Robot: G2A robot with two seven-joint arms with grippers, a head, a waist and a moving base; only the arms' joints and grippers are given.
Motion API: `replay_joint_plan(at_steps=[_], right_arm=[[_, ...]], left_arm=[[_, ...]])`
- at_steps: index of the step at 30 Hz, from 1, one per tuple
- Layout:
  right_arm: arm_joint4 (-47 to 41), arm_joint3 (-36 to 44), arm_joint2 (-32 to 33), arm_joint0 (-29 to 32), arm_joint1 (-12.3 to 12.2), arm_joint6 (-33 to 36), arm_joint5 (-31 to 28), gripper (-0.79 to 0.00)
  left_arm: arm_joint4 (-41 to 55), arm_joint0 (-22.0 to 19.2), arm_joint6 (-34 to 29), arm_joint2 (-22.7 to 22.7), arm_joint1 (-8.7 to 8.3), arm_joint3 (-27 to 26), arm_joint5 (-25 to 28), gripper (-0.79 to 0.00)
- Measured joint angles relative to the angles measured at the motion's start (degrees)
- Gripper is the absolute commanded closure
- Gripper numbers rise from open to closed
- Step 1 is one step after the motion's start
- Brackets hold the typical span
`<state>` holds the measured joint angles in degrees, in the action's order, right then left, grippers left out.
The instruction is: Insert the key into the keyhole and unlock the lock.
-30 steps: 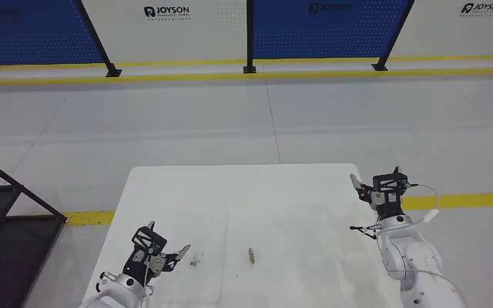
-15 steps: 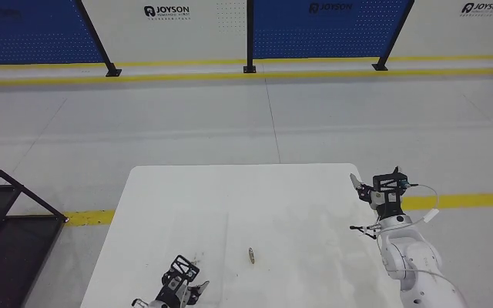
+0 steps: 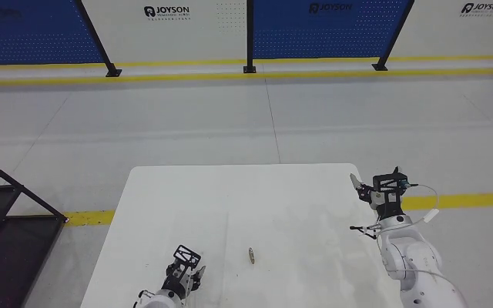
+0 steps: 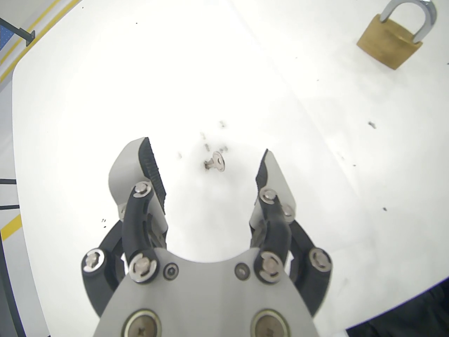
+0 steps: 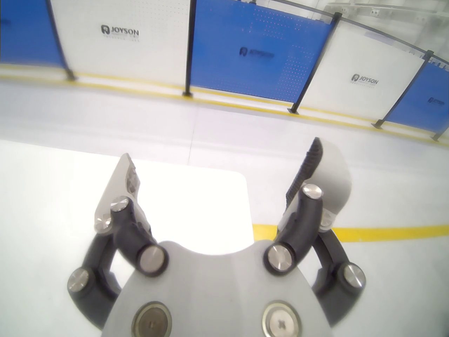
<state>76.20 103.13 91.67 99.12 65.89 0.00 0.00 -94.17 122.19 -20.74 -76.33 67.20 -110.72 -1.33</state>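
A small silver key [image 4: 215, 161] lies flat on the white table [image 4: 105, 71], among a few dark specks. My left gripper [image 4: 205, 147] hangs open just above it, one finger on each side and neither touching it. In the top view the left gripper [image 3: 191, 260] sits near the table's front edge. A brass padlock [image 4: 396, 36] with its steel shackle closed lies farther off; the top view shows this padlock [image 3: 250, 256] to the right of the left gripper. My right gripper [image 3: 376, 180] is open and empty over the table's far right corner, and the right gripper [image 5: 221, 149] faces the floor beyond.
The table [image 3: 293, 200] is bare between the padlock and the right arm. A black frame [image 3: 31, 204] stands off the table's left side. Grey floor with yellow lines and blue and white barriers [image 3: 246, 31] lies beyond the far edge.
My left gripper has swung from left of the key toward the front edge and rightward, and now hangs over the key. The right arm has not moved.
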Motion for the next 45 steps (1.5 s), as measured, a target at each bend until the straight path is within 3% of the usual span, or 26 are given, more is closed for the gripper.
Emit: replay_joint_plan(at_steps=[6, 14, 45], right_arm=[[0.0, 0.0, 0.0, 0.0, 0.0, 0.0, 0.0, -0.785], [0.0, 0.0, 0.0, 0.0, 0.0, 0.0, 0.0, -0.785], [0.0, 0.0, 0.0, 0.0, 0.0, 0.0, 0.0, -0.785]], left_arm=[[-0.3, -0.9, -0.3, 0.4, 0.09, 1.2, -0.5, -0.502], [0.4, -2.1, -0.3, 0.8, 0.21, 2.7, -0.6, -0.329], [-1.4, -2.6, 0.1, 1.3, 0.19, 3.5, -0.5, -0.055]])
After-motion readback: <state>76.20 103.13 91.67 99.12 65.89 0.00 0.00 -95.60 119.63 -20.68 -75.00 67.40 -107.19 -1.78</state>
